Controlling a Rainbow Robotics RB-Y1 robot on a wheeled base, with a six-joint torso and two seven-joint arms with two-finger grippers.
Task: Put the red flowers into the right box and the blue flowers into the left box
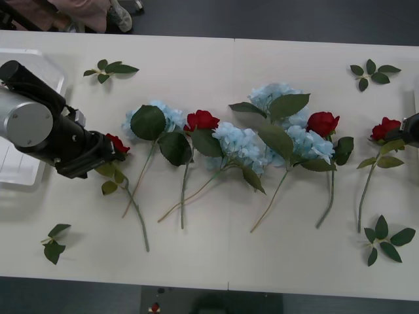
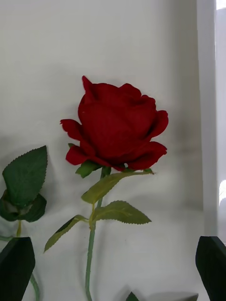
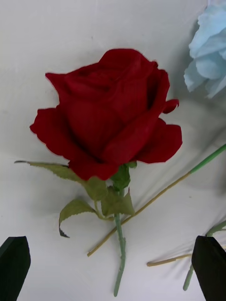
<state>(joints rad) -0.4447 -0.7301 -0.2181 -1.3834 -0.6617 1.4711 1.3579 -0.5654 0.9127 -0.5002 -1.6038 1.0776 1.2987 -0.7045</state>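
Left end effector (image 3: 113, 268): spread wide, over a red flower (image 3: 108, 113) near the worktop's (image 1: 209, 255) left edge. Right end effector (image 2: 113, 268): likewise released, over another red flower (image 2: 117, 127) near the right edge.

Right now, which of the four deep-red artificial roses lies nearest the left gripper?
The leftmost deep-red artificial rose, lying at the left end of the row of flowers, with the left gripper open right over its stem; the other three roses lie further right along the white table.

White counter (image 1: 216, 261) spans the front view, with a seam running front to back near the middle. Dark grey floor (image 1: 262, 16) beyond the far edge and along the near edge. Lighting even, shadows soft.
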